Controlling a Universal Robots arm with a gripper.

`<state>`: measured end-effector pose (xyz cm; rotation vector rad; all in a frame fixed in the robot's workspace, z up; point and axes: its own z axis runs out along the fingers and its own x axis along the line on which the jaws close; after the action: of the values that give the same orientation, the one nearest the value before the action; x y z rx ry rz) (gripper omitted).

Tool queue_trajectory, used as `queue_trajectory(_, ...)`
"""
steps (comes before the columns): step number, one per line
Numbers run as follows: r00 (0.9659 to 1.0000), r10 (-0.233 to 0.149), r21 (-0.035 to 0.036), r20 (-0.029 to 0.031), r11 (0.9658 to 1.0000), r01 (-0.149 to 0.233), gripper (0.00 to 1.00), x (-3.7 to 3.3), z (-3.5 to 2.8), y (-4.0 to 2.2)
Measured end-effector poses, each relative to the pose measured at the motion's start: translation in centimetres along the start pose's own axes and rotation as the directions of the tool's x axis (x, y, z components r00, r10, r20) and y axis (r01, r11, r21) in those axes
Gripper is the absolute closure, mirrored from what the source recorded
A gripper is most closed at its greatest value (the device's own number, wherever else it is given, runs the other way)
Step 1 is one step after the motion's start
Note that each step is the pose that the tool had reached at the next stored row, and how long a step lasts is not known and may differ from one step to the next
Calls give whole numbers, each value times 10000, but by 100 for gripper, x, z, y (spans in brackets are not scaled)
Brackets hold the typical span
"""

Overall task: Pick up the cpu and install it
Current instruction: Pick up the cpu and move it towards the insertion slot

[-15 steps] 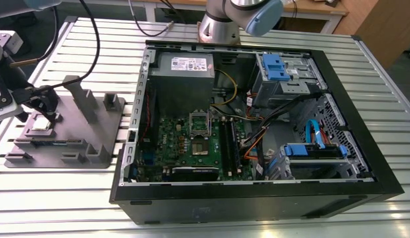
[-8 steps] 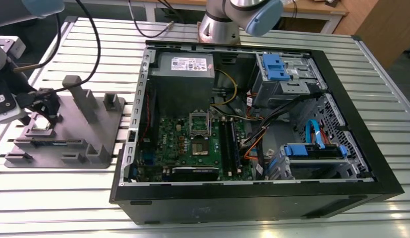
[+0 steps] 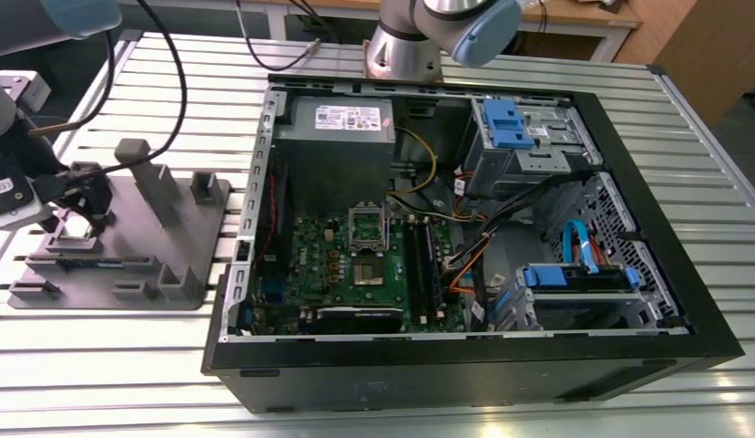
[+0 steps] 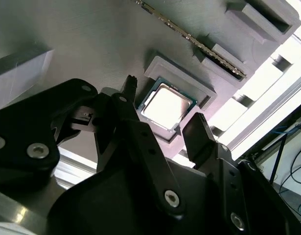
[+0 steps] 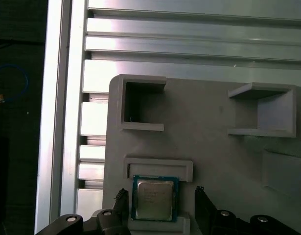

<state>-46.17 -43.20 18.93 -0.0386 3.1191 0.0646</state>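
The gripper (image 4: 164,100) hangs over the cpu (image 5: 154,197). Its fingers (image 4: 198,133) stand wide, one on each side, clear of it. The cpu lies flat in a grey holder (image 5: 214,147) on the desk (image 3: 110,365).

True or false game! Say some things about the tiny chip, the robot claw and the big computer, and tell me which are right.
1. The cpu lies flat in a nest on the grey holder. True.
2. The gripper is squeezing the cpu. False: its fingers stand open, one on each side of the cpu.
3. The cpu sits in the green motherboard. False: it is on the holder, outside the computer case.
4. The computer case is open, so the motherboard shows. True.
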Motion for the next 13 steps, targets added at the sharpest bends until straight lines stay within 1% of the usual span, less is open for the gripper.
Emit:
queue_trajectory(2, 10000, -1, 1, -2, 10000, 1, 35, 0, 0, 0)
queue_trajectory(4, 10000, 0, 0, 0, 10000, 0, 35, 3, 121, 1)
queue_trajectory(7, 10000, 0, 0, 2, 10000, 0, 35, 2, 121, 1)
queue_trajectory(11, 10000, 0, -1, 2, 10000, 0, 35, 2, 97, 2)
queue_trajectory(13, 10000, 0, -1, 2, 10000, 0, 35, 2, 97, 2)
